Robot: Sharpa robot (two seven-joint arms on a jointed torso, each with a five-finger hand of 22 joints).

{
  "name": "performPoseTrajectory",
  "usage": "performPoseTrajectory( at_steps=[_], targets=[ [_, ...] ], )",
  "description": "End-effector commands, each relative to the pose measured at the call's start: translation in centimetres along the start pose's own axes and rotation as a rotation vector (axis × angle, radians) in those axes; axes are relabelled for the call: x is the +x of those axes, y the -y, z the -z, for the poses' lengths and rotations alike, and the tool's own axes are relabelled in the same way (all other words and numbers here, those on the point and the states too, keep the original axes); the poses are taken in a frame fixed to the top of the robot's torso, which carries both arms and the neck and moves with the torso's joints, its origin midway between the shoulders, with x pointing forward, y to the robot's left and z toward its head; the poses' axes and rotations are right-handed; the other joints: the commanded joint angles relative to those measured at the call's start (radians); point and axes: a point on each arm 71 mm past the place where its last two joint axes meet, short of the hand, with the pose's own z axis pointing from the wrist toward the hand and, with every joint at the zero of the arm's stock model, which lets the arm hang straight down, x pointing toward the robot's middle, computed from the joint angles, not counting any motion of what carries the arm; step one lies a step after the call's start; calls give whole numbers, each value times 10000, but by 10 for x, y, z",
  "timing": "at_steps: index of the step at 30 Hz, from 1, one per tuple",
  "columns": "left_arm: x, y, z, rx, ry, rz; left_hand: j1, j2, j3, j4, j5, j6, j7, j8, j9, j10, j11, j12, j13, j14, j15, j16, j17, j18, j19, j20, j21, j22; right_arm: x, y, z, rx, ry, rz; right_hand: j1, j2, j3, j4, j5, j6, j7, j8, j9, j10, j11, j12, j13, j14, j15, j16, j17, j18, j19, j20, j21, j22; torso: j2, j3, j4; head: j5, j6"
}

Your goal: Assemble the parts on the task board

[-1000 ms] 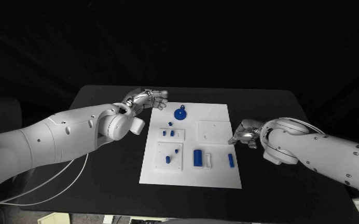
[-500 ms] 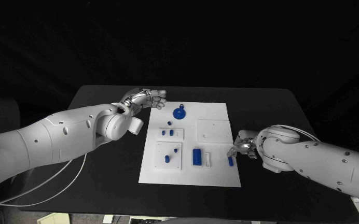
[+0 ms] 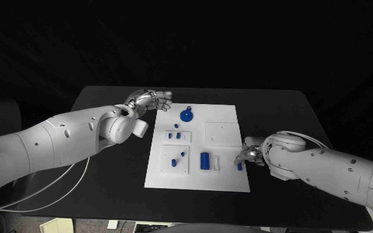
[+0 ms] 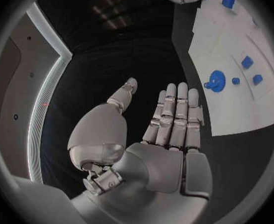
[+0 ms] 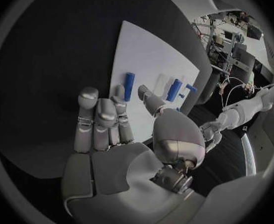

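The white task board (image 3: 223, 118) lies in the middle of the black table. A short blue bar (image 3: 239, 164) (image 5: 130, 86) lies near the board's right edge, and my right hand (image 3: 251, 153) (image 5: 112, 129) hovers right beside it, fingers stretched toward it and holding nothing. A thicker blue cylinder (image 3: 205, 160) (image 5: 174, 88) lies further in. A round blue gear (image 3: 186, 116) (image 4: 217, 79) sits at the board's far end. My left hand (image 3: 152, 101) (image 4: 164, 134) hangs off the board's far left corner, fingers straight and empty.
Small blue pieces (image 3: 177, 135) stand in white sub-plates on the board's left half. A white cable (image 3: 48, 189) loops over the table's left edge under my left arm. Bare black table (image 3: 280, 109) surrounds the board.
My right hand has moved along the board's right edge toward the robot, ending beside the short blue bar. The left hand has stayed at the far left corner.
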Motion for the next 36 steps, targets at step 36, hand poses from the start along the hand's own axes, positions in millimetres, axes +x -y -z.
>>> performPoseTrajectory(
  at_steps=[36],
  targets=[
    [2,1,0,32,-172,104,-83,77,-19,102,-16,-34,-7,34,-19,14,32,-31,-19,102,-3,-85,49,101,39,31,-69,37,41,-20,-9,-246,92,1425,1585,218,1601,-118,915,84,-3,-142,36,-17,-8,45,-16,-43,12,-84,7,203,-33,-6,-21,165,-7,-6,-3,-7,-124]
  ],
)
